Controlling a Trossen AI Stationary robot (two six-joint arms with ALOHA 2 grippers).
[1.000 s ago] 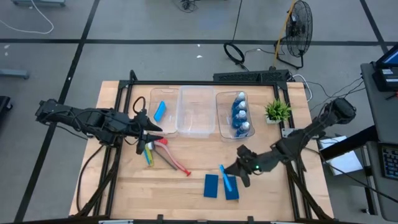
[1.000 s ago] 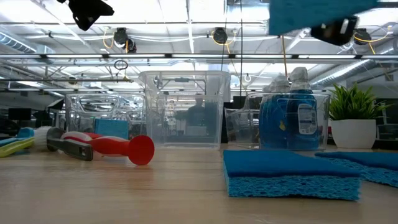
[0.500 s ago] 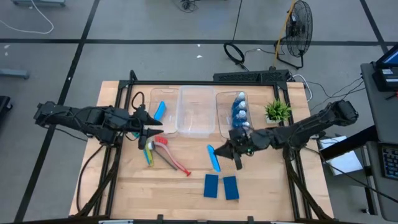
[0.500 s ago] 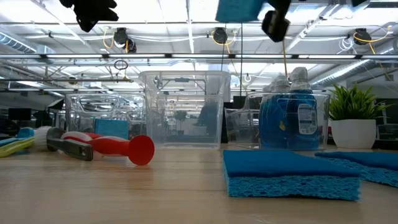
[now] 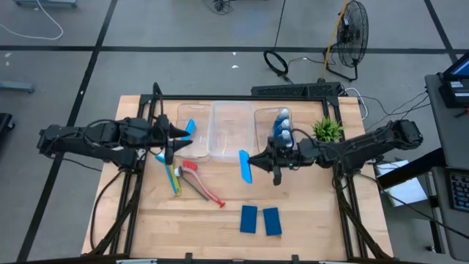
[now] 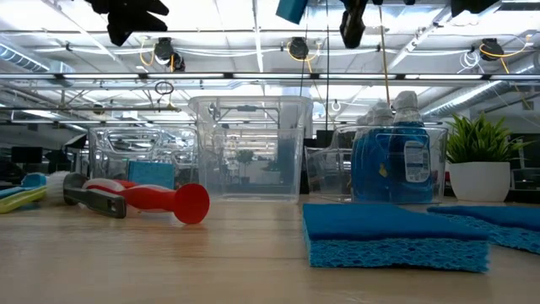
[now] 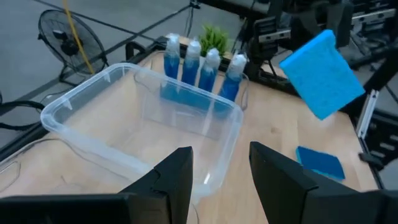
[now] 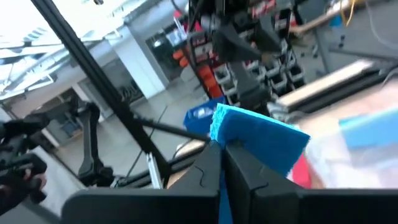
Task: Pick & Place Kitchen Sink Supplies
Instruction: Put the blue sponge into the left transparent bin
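Above table, beside middle clear bin (image 5: 230, 130) | blue sponge (image 5: 245, 166) clamped edge-on in right gripper (image 5: 256, 161) | left gripper (image 5: 178, 132) held over left bin (image 5: 192, 130), fingers apart, nothing held | bottle (image 6: 412, 160) label seen, text unreadable | two sponges (image 5: 260, 220) laid on table.

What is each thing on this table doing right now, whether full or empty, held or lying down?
Right gripper: shut on a sponge.
Held sponge: in the air, near the middle bin.
Left gripper: open, empty, over the left bin.
Left bin: holds one sponge.
Middle bin: empty.
Right bin: holds four upright bottles.
Two sponges: flat on the table.
Brushes: lying on the table.
Potted plant: upright.
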